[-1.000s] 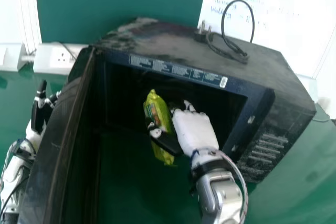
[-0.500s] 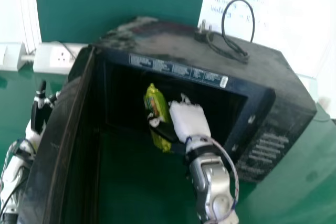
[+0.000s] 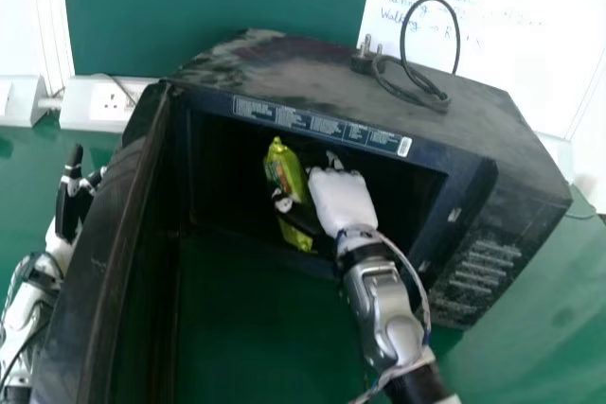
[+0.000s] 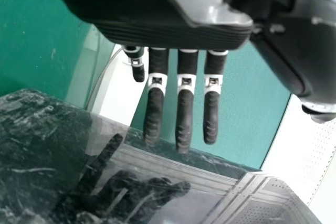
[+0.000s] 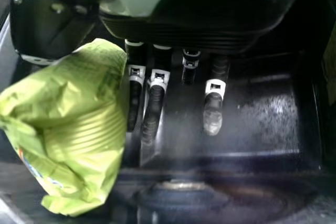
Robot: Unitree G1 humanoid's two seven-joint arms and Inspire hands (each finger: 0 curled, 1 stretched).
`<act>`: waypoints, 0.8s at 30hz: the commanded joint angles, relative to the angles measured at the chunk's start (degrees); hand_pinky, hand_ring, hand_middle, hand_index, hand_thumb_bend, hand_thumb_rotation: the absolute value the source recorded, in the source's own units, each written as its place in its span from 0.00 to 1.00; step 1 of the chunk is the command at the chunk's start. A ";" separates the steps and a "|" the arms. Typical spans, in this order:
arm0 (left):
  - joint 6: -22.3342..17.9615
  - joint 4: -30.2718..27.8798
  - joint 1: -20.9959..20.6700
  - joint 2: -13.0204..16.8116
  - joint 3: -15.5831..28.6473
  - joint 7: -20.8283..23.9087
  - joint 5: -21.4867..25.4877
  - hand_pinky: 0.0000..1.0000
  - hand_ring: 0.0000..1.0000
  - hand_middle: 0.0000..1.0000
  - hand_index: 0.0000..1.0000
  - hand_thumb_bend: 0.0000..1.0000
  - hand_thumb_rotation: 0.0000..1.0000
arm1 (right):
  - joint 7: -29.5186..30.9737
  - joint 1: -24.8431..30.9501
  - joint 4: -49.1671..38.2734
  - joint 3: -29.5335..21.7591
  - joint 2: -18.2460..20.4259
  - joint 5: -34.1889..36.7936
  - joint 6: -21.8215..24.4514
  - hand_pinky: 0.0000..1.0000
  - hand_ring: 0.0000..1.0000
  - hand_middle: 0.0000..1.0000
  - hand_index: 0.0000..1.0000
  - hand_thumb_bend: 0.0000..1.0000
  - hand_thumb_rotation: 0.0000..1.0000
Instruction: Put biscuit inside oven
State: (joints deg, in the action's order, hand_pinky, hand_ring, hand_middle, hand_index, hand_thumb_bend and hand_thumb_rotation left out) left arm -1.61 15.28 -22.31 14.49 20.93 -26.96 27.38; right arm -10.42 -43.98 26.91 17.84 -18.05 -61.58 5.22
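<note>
At the mouth of the black oven (image 3: 312, 82), its door (image 3: 118, 243) swung open at the left, my right hand (image 3: 343, 203) holds the green biscuit packet (image 3: 287, 172), its thumb across the packet. In the right wrist view the packet (image 5: 84, 124) lies against my right hand (image 5: 155, 103), pinched between thumb and fingers, over the oven's inside floor (image 5: 262, 114). My left hand (image 3: 74, 198) is beyond the door at the left, fingers straight; in the left wrist view the left hand (image 4: 184, 95) hangs beside the dark glossy door (image 4: 47, 156).
A black cable with a plug (image 3: 412, 92) lies on the oven's top. White socket boxes (image 3: 104, 106) line the back left of the green table (image 3: 530, 328), and a whiteboard (image 3: 511, 35) with writing stands behind the oven.
My right hand first drew left and up, then shifted slightly deeper into the oven's opening with the packet, which now tilts more. The forearm has moved toward the oven. The left hand has stayed put.
</note>
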 commanded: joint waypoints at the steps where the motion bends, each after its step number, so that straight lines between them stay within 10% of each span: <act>1: 0.06 -0.38 0.55 0.28 -0.30 -0.36 0.22 0.24 0.31 0.41 0.49 0.52 0.08 | -2.58 -2.33 1.98 0.76 -0.56 1.13 -0.49 0.19 0.28 0.44 0.49 0.52 0.00; 24: 0.27 -0.93 0.85 0.19 -0.50 0.08 -0.01 0.24 0.31 0.41 0.49 0.52 0.08 | -13.33 -13.33 23.37 7.15 -1.41 5.95 -1.62 0.17 0.26 0.42 0.49 0.52 0.00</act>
State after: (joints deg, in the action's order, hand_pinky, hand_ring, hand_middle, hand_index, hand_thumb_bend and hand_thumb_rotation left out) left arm -1.43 15.24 -22.10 14.48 20.92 -26.76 27.37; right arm -22.45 -55.90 49.76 24.69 -19.16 -56.29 4.00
